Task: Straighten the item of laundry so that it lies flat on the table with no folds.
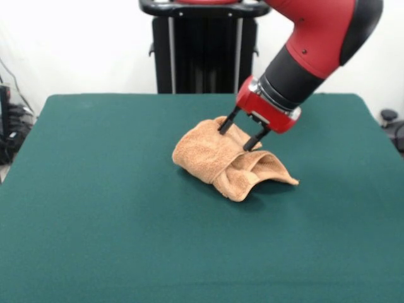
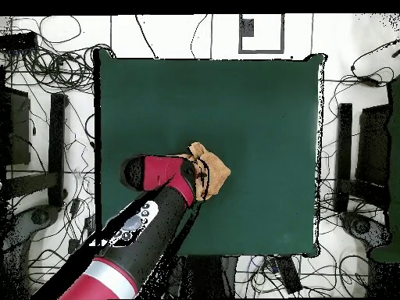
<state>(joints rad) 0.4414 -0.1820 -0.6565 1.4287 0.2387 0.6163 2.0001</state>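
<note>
the tool (image 1: 238, 138) comes down at a slant from the red and black arm (image 1: 315, 44), its two dark fingers (image 1: 225, 124) set apart and held just above the top of the towel (image 1: 227, 161). they stand spread, one on each side of a raised ridge of cloth, and look not yet closed on anything.

the towel sits a little past the middle of the green bench (image 1: 95, 221), bunched into a loose hump. in the front view one flap runs out flat toward the right, and a curled fold opens like a pocket facing the camera. from overhead the arm covers most of it, leaving only an orange-tan lump (image 2: 212, 168) with a corner poking away from the robot's base.

by its look it is light, soft terry, limp with no stiffness of its own, so it should drape and drag rather than slide as one piece; the felt-like top will likely grip the pile and hold the rest back when one edge is pulled. the best hold seems to be the free flap's outer corner or a single top layer at the hem, not the thick folded middle.

no tag, brand or writing can be read on the towel or arm.
</note>
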